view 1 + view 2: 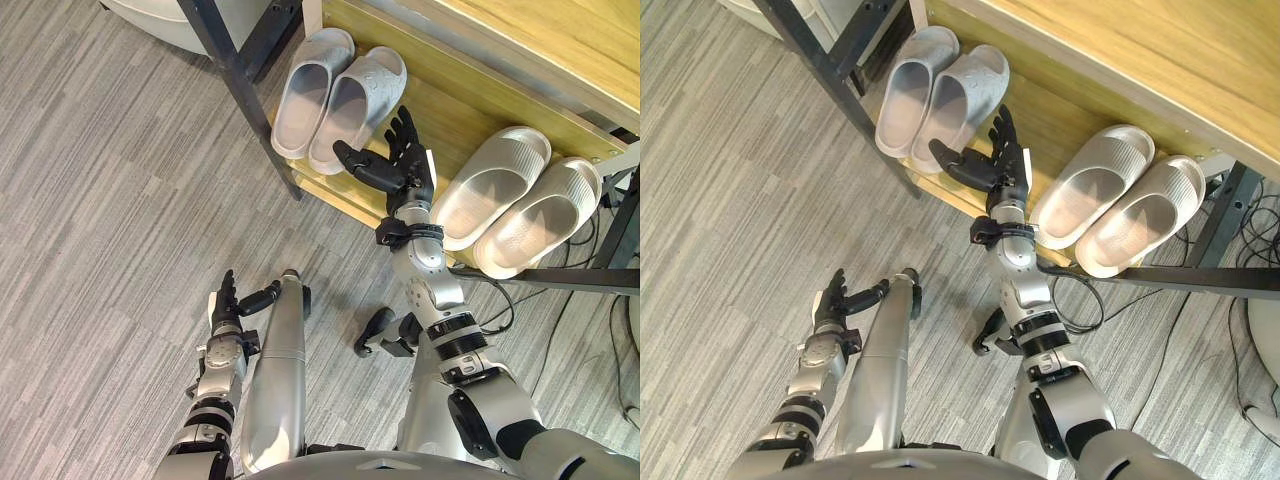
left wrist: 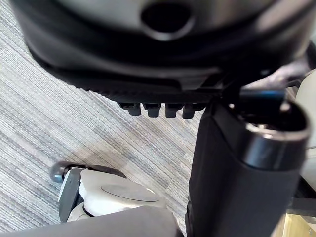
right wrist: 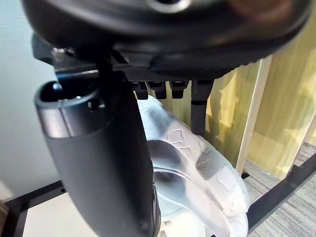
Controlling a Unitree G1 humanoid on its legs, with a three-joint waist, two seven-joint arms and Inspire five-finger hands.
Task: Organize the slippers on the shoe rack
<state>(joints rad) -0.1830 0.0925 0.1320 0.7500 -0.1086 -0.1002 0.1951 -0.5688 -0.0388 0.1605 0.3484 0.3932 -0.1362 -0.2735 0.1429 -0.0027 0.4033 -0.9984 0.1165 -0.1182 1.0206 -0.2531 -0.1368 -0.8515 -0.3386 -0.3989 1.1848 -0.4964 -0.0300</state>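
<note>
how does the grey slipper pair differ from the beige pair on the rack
The grey pair is pale grey with embossed straps; the beige pair is cream with ribbed straps. The grey pair lies left of the open right hand, the beige pair right of it. Both sit side by side, toes inward, on the same shelf.

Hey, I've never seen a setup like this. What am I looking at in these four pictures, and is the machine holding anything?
It is a humanoid robot seen through its own cameras. Two pictures come from its head, looking down; two from its wrists, very close. A wooden shoe-rack shelf carries a grey pair of slippers and a beige pair. The right hand is open over the shelf between them, beside the grey pair. The left hand hangs open over the floor. Neither holds anything.
</note>
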